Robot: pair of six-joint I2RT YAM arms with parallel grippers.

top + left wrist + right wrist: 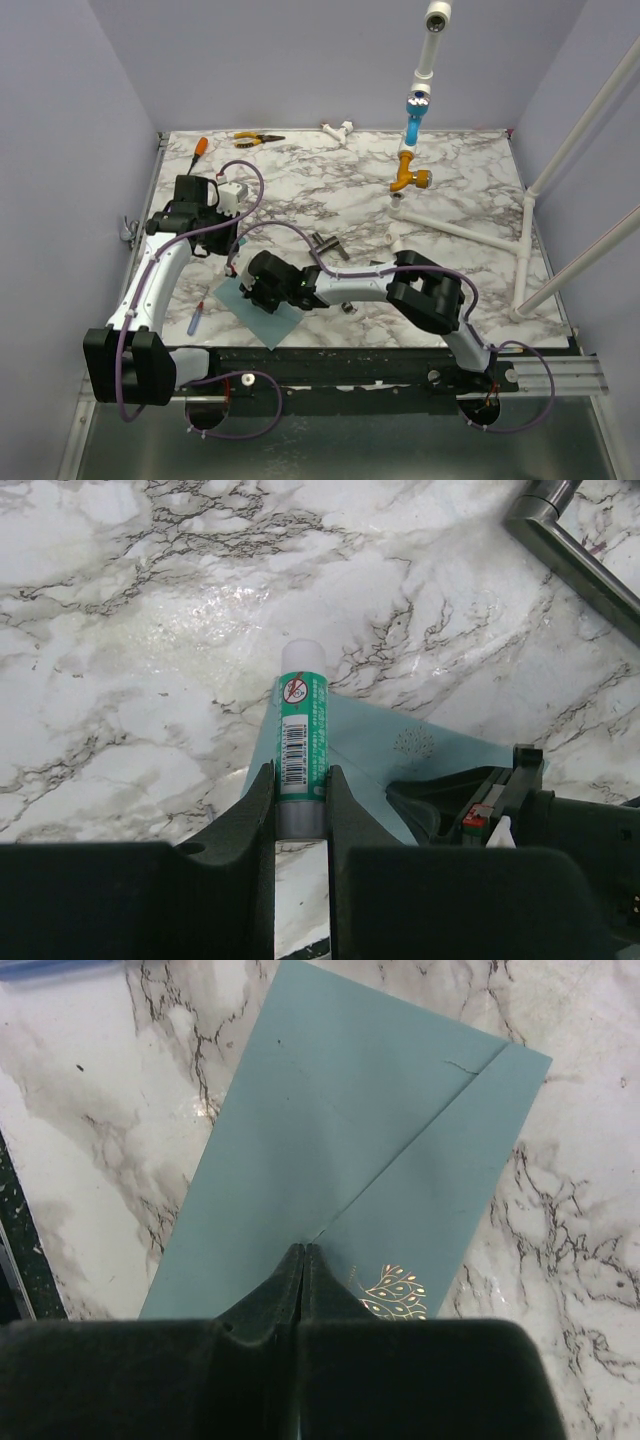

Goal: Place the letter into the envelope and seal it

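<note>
One envelope (262, 325) beside table (330, 190) front edge

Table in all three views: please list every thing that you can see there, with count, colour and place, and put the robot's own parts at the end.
envelope: one, teal, near left of the table
glue stick: one, green label and white cap, over the envelope's edge
pen-like stick: one, blue, left of the envelope
metal piece: one, grey, middle of the table
pliers: one, yellow and black, far edge
orange-handled tool: one, far left corner
white fitting: one, far edge
pipe frame: one, white with blue and orange fittings, right side
table: one, white-grey marble
left gripper: one, black, closed on the glue stick
right gripper: one, black, shut, tips over the envelope
</note>
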